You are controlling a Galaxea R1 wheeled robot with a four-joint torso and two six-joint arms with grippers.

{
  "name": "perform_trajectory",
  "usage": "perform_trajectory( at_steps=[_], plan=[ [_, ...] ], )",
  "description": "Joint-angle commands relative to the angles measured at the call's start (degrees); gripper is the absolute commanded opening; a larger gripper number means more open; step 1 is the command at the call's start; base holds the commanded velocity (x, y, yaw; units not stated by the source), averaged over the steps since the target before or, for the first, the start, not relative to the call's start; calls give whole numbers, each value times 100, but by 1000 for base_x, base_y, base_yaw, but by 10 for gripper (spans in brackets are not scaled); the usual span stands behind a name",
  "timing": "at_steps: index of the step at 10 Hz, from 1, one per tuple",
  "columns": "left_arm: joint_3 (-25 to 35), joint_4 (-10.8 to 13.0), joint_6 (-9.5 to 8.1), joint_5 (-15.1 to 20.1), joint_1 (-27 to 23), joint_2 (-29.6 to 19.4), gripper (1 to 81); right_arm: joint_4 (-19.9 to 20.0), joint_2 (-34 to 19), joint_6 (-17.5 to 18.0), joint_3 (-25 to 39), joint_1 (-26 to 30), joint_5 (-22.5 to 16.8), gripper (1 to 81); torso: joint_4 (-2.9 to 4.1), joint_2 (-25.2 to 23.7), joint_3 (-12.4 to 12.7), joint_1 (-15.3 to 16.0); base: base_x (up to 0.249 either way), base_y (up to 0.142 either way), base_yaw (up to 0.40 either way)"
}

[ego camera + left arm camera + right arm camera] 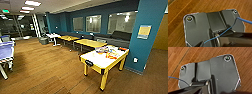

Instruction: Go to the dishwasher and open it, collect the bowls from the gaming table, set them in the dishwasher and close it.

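A: Dishwasher? Bowls?
B: Can't make out either. Yellow-legged white-topped game counter (103,58) sits right of centre on the brown wood floor (45,72), coloured clutter at its far edge.
A: Step?
B: Driving, I'd judge. Gripper fingers: cannot tell.

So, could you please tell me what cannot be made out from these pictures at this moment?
- Head view: the colourful things on the yellow-legged table are too blurred to identify.
- Head view: the notice on the teal pillar is too small to read.
- Head view: the blue table is cut off by the picture's left edge.
- Wrist views: the robot's dark plate hides much of the wood floor.
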Motion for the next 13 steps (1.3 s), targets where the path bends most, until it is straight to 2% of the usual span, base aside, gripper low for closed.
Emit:
perform_trajectory(
  at_steps=[1, 9, 13],
  plan=[
    [3, 38, 22, 268, -271, 29, 811, 3, 28, 1, -4, 249, -266, 811, 0, 0, 0, 0, 0, 0, -396],
    [3, 38, 22, 268, -271, 29, 811, 3, 28, 1, -4, 257, -266, 811, 0, 0, 0, 0, 0, 0, -377],
    [3, 29, 22, 268, -271, 29, 811, 3, 37, 1, 22, 292, -274, 811, 0, 0, 0, 0, 0, 0, -32]
  ],
)
